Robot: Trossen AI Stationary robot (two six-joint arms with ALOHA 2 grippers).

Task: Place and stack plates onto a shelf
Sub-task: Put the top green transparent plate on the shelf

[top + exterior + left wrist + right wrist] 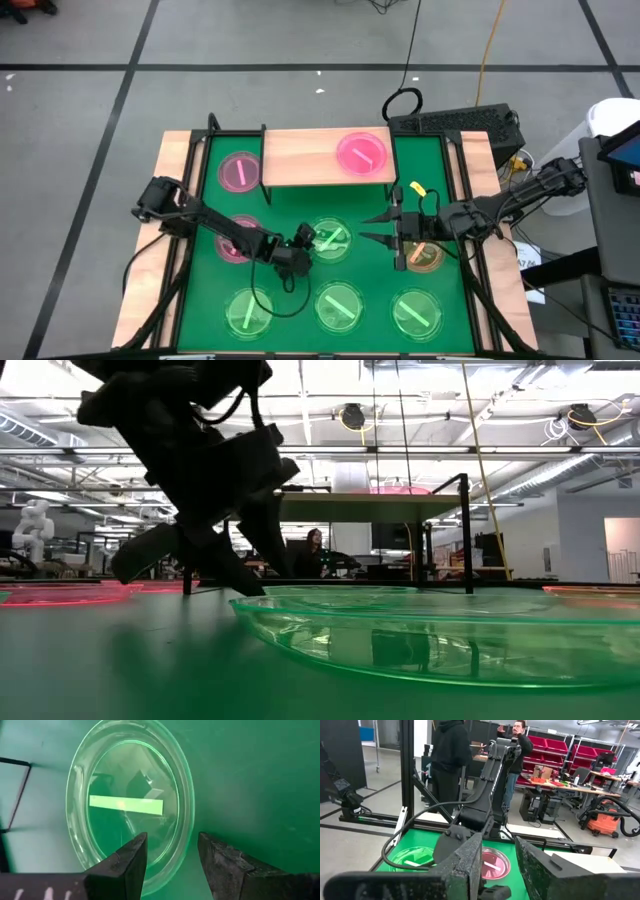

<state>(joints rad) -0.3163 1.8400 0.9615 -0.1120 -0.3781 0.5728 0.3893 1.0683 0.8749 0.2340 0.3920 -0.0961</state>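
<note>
The shelf (310, 160) stands at the mat's far side and carries one pink plate (362, 153). Another pink plate (240, 172) lies on the mat beside the shelf, and a third (232, 243) shows partly under the left arm. Several green plates lie on the mat, one in the middle (332, 238) and three along the near edge. My left gripper (172, 842) is open, low over the middle green plate (130, 805), one finger on each side of its rim. My right gripper (370, 228) is open and level, above an orange plate (428, 258). My left gripper comes at the middle green plate's rim (176, 862) from above, slanting; one finger (131, 857) is over the inside and the other (220, 865) outside. The plate lies flat on the mat. Whether the fingers touch it I cannot tell.
The green mat (440, 190) is framed by the pale wood tabletop (150, 270) and black rails. The shelf's thin black legs (466, 530) stand beyond the plates. A keyboard (455, 125) and cables lie past the far edge. People stand in the room behind (451, 750).
</note>
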